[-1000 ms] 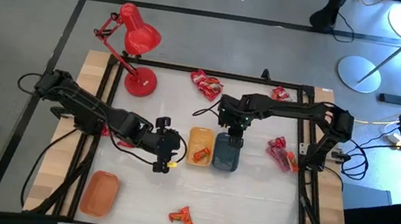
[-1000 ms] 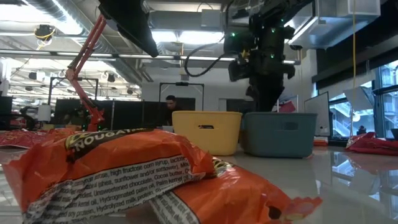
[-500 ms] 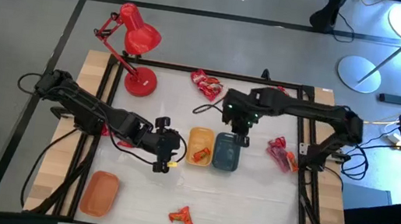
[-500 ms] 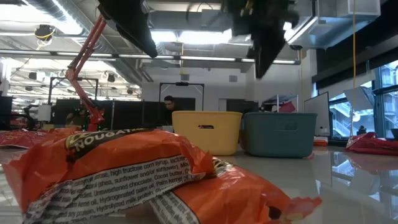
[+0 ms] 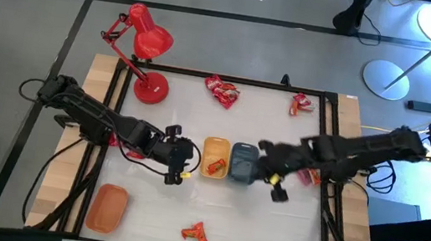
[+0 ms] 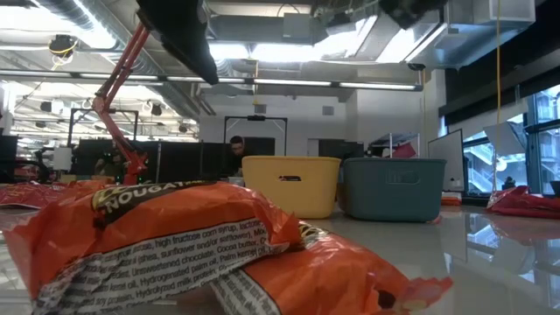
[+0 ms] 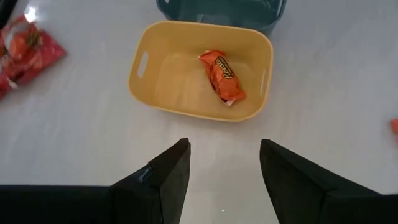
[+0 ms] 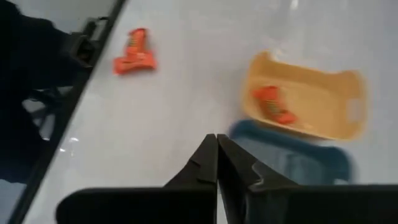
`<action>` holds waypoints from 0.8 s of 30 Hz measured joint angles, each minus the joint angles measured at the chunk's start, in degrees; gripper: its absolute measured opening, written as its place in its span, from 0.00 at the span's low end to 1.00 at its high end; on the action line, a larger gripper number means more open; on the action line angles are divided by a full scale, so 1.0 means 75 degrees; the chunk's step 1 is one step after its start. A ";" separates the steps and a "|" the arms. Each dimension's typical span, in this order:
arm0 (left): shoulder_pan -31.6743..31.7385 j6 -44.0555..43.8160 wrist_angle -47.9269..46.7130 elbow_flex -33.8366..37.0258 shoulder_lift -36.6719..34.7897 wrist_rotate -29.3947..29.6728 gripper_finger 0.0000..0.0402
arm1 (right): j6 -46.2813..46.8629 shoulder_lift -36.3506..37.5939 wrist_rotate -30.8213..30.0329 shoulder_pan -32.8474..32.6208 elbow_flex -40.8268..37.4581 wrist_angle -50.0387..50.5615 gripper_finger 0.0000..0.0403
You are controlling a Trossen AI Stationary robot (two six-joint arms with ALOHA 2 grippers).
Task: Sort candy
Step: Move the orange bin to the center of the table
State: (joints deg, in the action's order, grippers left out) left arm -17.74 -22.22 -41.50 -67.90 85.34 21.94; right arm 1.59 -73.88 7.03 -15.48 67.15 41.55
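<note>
- Dark fingers of our right end effector [image 8: 217, 163] are pressed flat together with nothing between them; in the high view it [image 5: 278, 186] hangs over bare tabletop [image 5: 268, 229] just to the right of the grey tray [image 5: 243, 163].
- A second ago this end effector stood right over the grey tray with its fingers partly apart; since then we have seen the arm swing towards the front and the fingers close.
- Our left end effector [image 7: 224, 177] has its fingers about half open and empty, facing the yellow tray [image 7: 200, 78]; in the high view it [image 5: 182, 160] sits just left of that tray, and it has not moved over the last second.
- One orange-wrapped candy [image 7: 222, 76] lies inside the yellow tray, crinkled, with yellow lettering on the wrapper.
- Another orange candy [image 5: 195, 233] lies on the tabletop near the front edge; the low view shows it up close [image 6: 210, 254] as a glossy, wrinkled orange wrapper with small print.
- Red wrapped candies [image 5: 222, 91] lie near the back edge of the tabletop, a further red piece [image 5: 301, 104] sits towards the back right corner, and pink ones [image 5: 308, 174] lie at the right side, partly under the right arm.
- None of these loose candies has shifted since the earlier frames.
- An orange tray [image 5: 107, 207] lies at the front left, and a red desk lamp [image 5: 143, 43] stands at the back left.
</note>
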 joint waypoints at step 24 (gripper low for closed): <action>-0.2205 -0.3168 -0.4736 0.0000 0.0000 -0.3452 0.46 | 0.1929 0.1089 -0.2567 -0.1753 -0.2983 -0.3361 0.02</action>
State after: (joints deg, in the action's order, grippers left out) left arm -34.27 -45.98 -77.01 -67.90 85.34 -3.95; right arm 16.06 -65.71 -12.22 -28.62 44.77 16.34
